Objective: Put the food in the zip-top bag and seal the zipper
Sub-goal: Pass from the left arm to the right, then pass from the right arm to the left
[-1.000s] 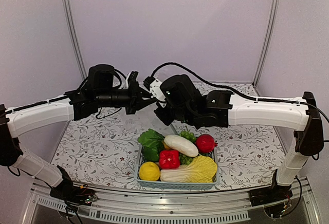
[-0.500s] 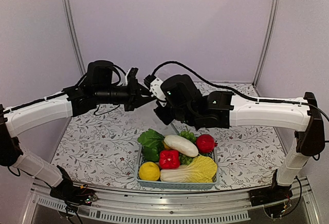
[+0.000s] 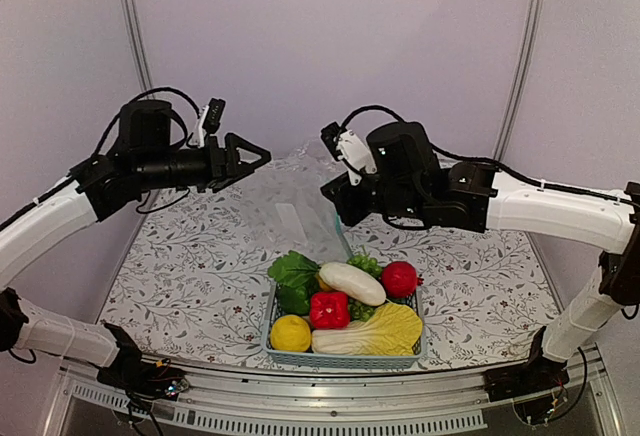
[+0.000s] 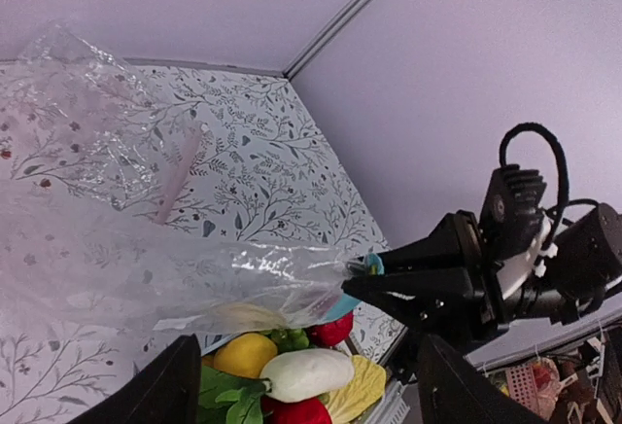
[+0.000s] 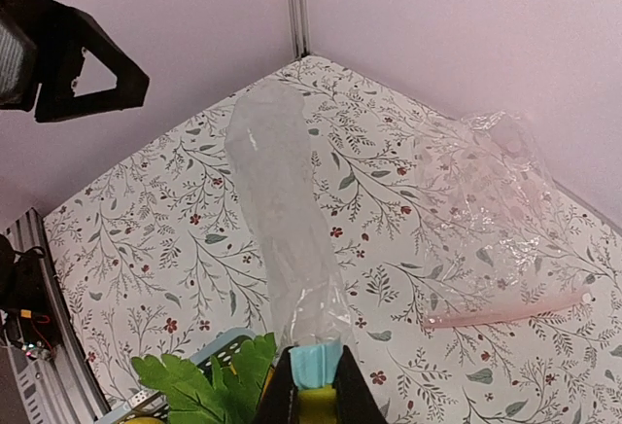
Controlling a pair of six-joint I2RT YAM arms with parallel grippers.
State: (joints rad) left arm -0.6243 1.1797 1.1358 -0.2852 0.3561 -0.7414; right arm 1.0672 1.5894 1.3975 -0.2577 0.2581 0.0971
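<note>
The clear zip-top bag (image 3: 288, 199) hangs crumpled above the patterned table, behind the basket. My right gripper (image 3: 333, 199) is shut on a bunched end of its teal zipper (image 5: 316, 364), which sits pinched in my right gripper (image 5: 314, 397). My left gripper (image 3: 250, 161) is open and empty, apart from the bag on its right. From the left wrist view the bag (image 4: 146, 249) stretches to the zipper (image 4: 372, 265). The food lies in the basket: lemon (image 3: 290, 333), red pepper (image 3: 329, 309), white radish (image 3: 352, 283), red fruit (image 3: 400, 279), cabbage (image 3: 372, 331), green leaves (image 3: 293, 270).
The light-blue slatted basket (image 3: 340, 359) stands at the table's near edge, between the arm bases. Walls with metal posts close in the back and both sides. A second clear bag with a pink zipper rests on the table towards the back.
My left gripper opened, let go of the bag and swung away to the left. My right arm drew back to the right, still holding the zipper, and the bag now shows spread between them.
</note>
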